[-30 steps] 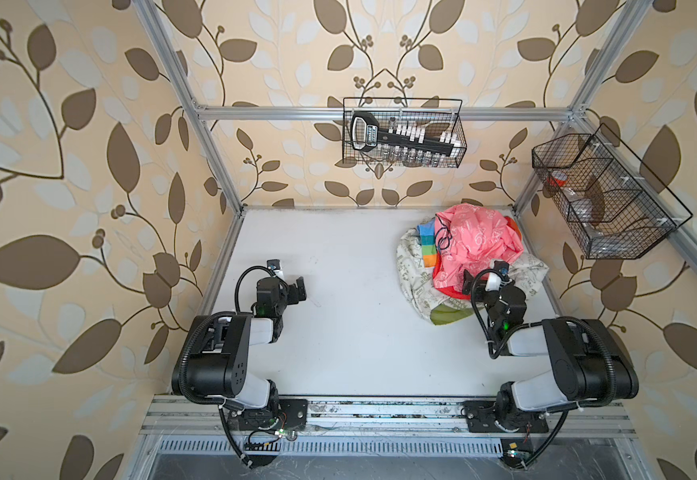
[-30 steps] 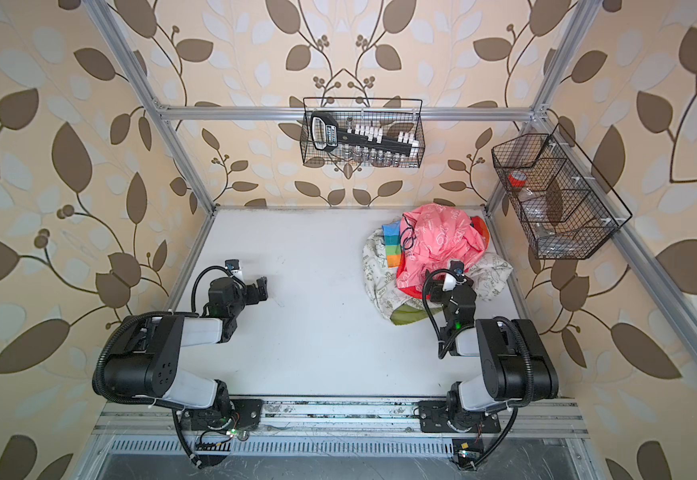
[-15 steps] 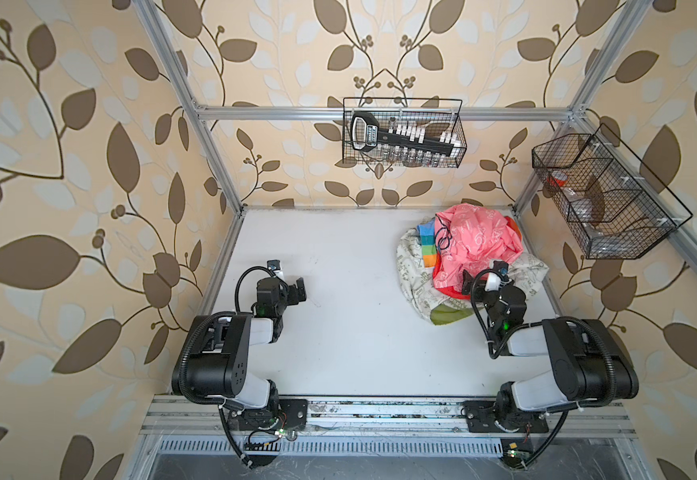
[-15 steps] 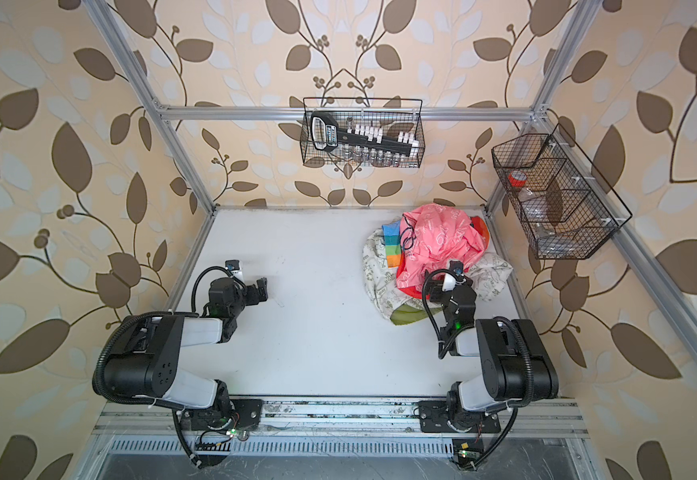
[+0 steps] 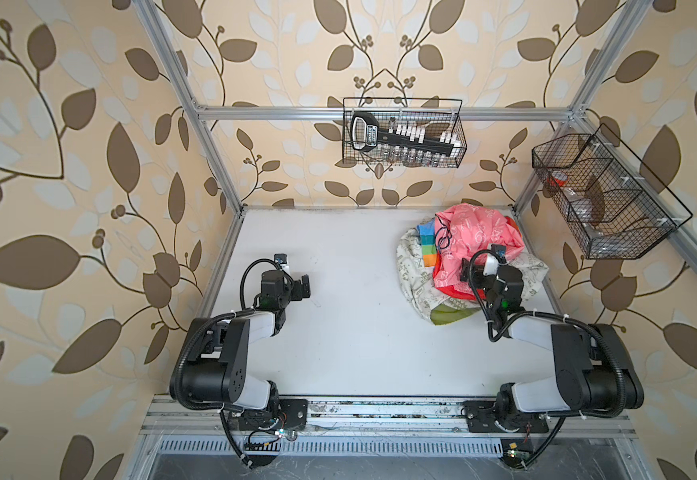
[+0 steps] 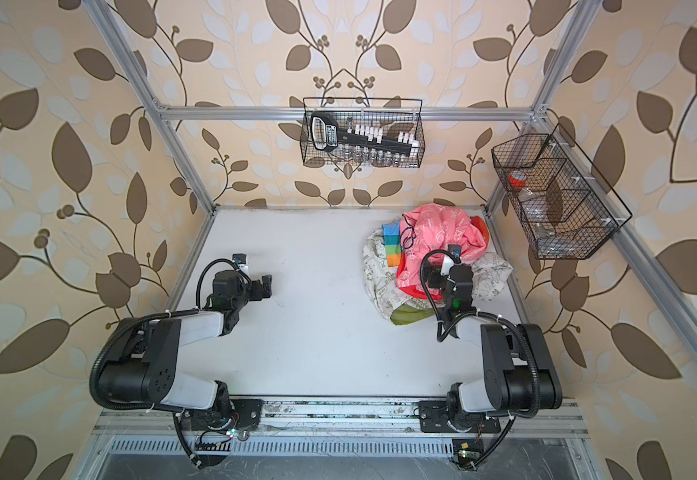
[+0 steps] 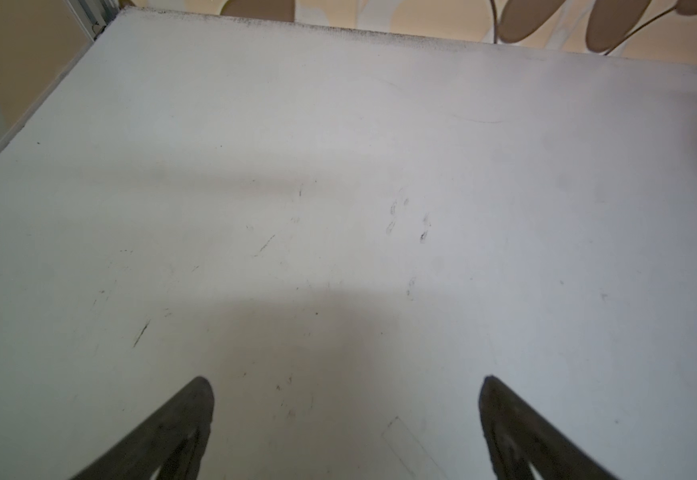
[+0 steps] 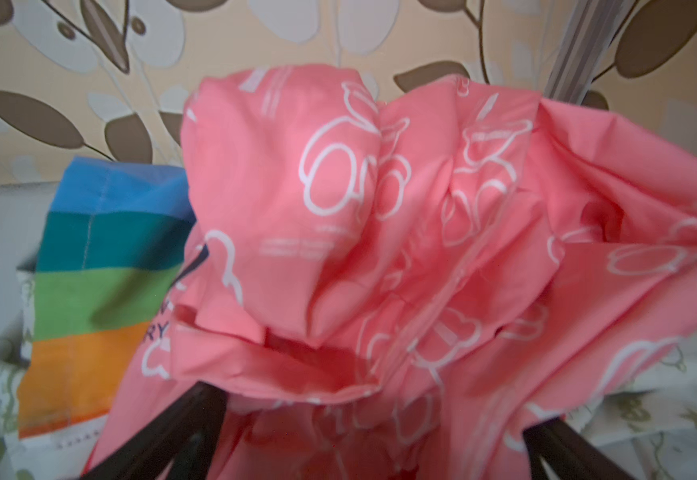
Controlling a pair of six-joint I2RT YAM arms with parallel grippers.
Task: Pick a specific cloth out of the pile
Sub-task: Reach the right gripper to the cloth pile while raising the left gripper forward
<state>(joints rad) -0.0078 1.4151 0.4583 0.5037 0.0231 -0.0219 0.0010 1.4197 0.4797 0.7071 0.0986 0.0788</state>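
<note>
Both arms have moved a little over the last second, but the pile (image 5: pixel 446 270) looks unchanged.

The task looks barely started. The wanted cloth (image 5: pixel 411 270), white with olive-green doodles, still lies at the bottom of the heap in the far right corner of the table (image 7: pixel 338 166). It spreads out on both sides from under the pink cloth (image 5: pixel 479 232), and its lime-green lining (image 5: pixel 448 313) peeks out at the near edge. A rainbow-striped cloth (image 8: pixel 101 266) and a red cloth (image 6: pixel 481 226) also lie on top of it.

The right gripper (image 8: pixel 375 405) hovers at the near side of the heap with its jaws spread wide. Pink fabric bulges between the fingers (image 8: pixel 172 436), but nothing is clamped. What is left, as I judge it, is nearly everything: reaching an exposed edge of the printed cloth, closing on it and drawing it out from under the others.

The left gripper (image 7: pixel 344 381) is also wide open and holds nothing, well apart from the pile over bare table.

Most of the printed cloth is buried, so its full extent and how it is folded cannot be told. In the right wrist view only blurred strips of it (image 8: pixel 670 399) show beside the pink. Whether the fingertips touch fabric is unclear, since the arm hides them in both top views.
</note>
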